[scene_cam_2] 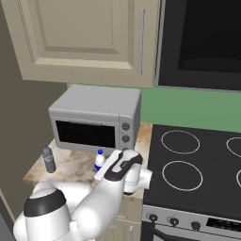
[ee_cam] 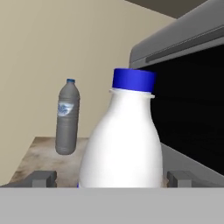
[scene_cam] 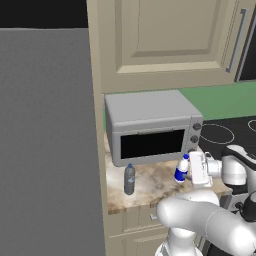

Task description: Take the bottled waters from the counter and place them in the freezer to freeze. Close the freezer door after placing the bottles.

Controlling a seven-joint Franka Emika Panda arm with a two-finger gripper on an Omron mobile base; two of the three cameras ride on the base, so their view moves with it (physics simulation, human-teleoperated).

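The white bottled water [ee_cam: 122, 144] with a blue cap stands upright on the marbled counter [scene_cam: 152, 192], just in front of the oven. My gripper [ee_cam: 113, 179] is open, and its fingertips [ee_cam: 42, 178] flank the bottle's base on both sides with gaps left. In the left base view the hand reaches in from the right to this bottle [scene_cam: 181, 170]. The grey translucent bottled water [scene_cam: 129, 179] stands upright further left near the counter's front edge, and it shows beyond the white one in the hand view [ee_cam: 68, 116]. In the right base view the white bottle [scene_cam_2: 99, 160] and the grey one [scene_cam_2: 48, 159] stand apart.
A grey countertop oven [scene_cam: 150, 127] with a dark glass door fills the back of the counter. The black stovetop [scene_cam_2: 193, 164] lies to the right. Cream wall cabinets [scene_cam: 165, 40] hang above. A tall grey panel [scene_cam: 47, 145] rises at the counter's left end.
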